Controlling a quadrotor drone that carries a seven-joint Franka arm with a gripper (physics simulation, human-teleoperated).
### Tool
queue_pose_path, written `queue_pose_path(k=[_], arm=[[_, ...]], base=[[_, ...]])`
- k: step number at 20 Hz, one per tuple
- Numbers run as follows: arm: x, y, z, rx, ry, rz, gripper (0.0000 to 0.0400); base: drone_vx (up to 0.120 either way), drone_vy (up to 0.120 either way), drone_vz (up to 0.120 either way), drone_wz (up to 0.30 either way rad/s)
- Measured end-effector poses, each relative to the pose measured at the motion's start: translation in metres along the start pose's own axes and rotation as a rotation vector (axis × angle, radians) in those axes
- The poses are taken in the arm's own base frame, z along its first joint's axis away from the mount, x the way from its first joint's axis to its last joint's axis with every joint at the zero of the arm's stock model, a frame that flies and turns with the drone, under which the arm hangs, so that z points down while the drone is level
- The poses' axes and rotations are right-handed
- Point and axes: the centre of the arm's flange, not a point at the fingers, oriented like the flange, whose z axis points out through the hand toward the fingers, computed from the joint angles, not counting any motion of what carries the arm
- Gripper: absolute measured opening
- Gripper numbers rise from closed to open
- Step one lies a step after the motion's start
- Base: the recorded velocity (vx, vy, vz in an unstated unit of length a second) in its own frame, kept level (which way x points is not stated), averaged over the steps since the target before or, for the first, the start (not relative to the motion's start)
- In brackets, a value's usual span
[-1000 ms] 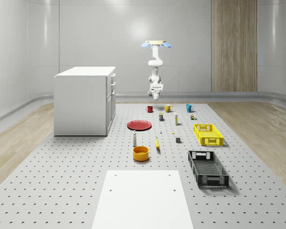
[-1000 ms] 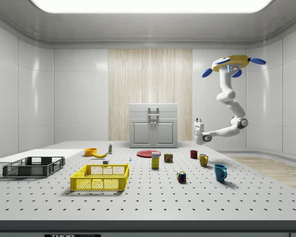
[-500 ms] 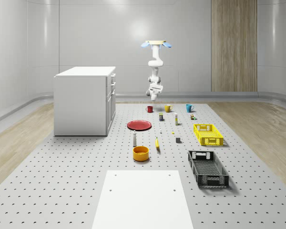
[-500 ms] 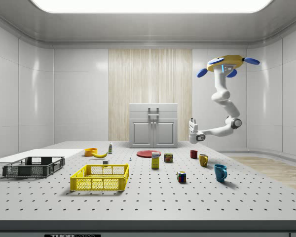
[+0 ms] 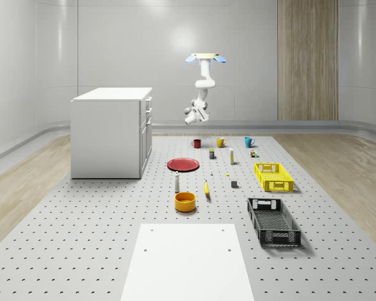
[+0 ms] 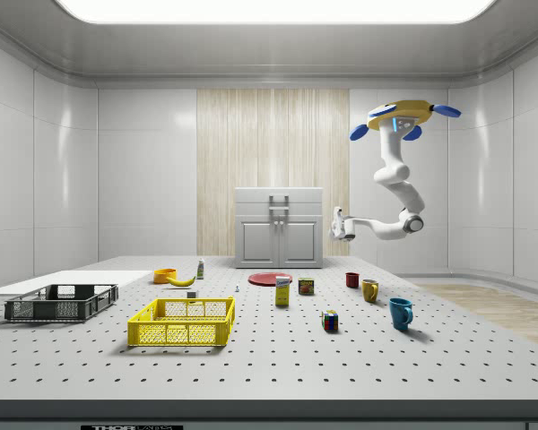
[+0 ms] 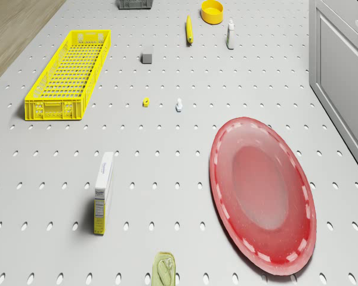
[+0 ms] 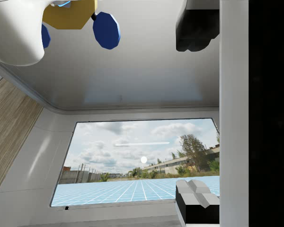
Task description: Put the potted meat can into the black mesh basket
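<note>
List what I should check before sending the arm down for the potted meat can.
1. Pincer open: ok, fingers apart, nothing between.
2. Pincer aimed at potted meat can: not ok, it points sideways, high above the table.
3. Can free to grasp: ok, upright, apart from red plate.
4. Black mesh basket empty: ok.
5. Drone airborne: ok, hovering high near the mug end.

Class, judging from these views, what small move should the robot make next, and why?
Probably turn the gripper downward toward the can. The drone hovers high above the table, and the gripper hangs well above the can, open and empty, pointing away from the table.
</note>
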Motion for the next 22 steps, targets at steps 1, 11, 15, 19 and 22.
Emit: queue_pose_path(k=[1, 11, 15, 19, 22], arm=[[-0.012, -0.012, 0.002, -0.118, 0.118, -0.004, 0.04], [-0.072, -0.068, 0.094, -1.074, 1.071, -0.036, 0.04], [-0.072, -0.068, 0.114, -1.216, 1.216, -0.044, 0.04], [-0.071, -0.066, 0.124, -1.285, 1.288, -0.048, 0.04], [-0.07, -0.065, 0.128, -1.312, 1.317, -0.05, 0.04]], base=[[0.12, 0.0, -0.12, 0.0], [0.12, 0.0, -0.12, 0.0], [0.12, 0.01, -0.11, 0.0], [0.12, 0.06, 0.0, 0.0], [0.12, 0.067, -0.013, 0.0]])
